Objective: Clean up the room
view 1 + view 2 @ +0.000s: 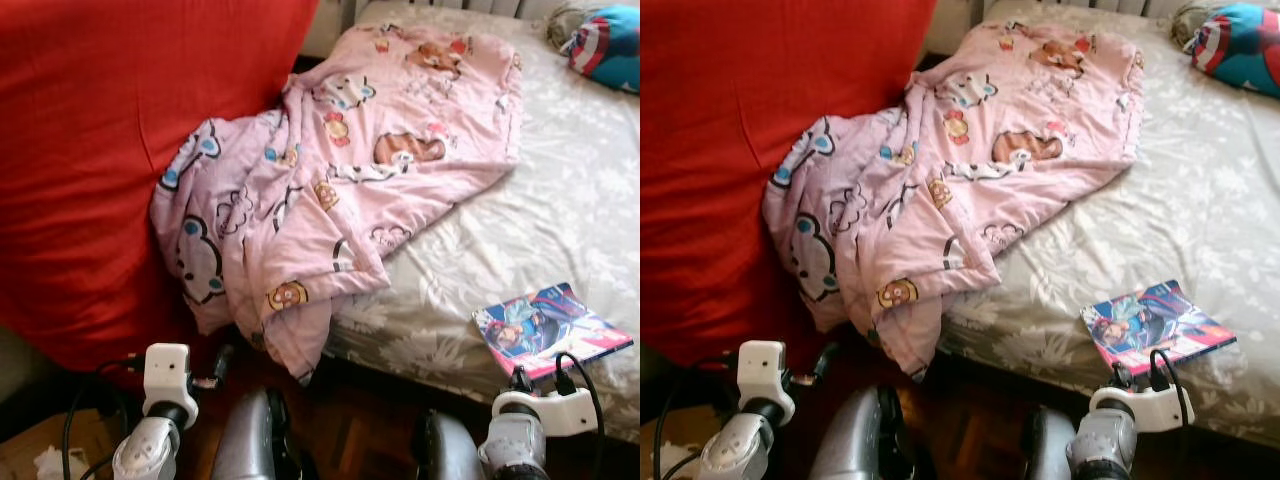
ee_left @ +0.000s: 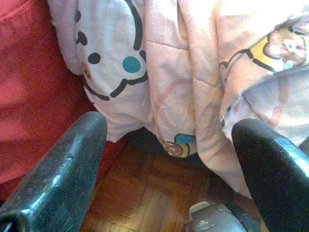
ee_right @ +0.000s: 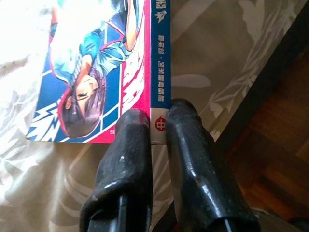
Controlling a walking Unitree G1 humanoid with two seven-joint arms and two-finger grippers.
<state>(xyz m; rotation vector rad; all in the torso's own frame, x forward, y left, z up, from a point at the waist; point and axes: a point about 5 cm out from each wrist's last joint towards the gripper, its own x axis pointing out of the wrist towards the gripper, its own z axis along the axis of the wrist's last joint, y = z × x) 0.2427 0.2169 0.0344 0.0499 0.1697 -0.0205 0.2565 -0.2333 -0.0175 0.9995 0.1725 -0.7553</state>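
Note:
A pink cartoon-print blanket (image 1: 340, 170) lies crumpled across the bed (image 1: 590, 180), one corner hanging over the near edge toward the floor. A colourful comic book (image 1: 550, 325) rests flat on the grey floral sheet near the bed's front edge. My right gripper (image 3: 157, 118) is shut on the book's spine at its near corner. My left gripper (image 2: 169, 130) is open, above the bed's near edge, facing the blanket's hanging folds (image 2: 193, 72) without touching them.
A large red cushion (image 1: 100, 150) stands against the blanket's left side. A blue, red and white pillow (image 1: 610, 45) lies at the bed's far right. Wooden parquet floor (image 1: 350, 420) runs below the bed edge. A cardboard box (image 1: 40, 455) sits at the lower left.

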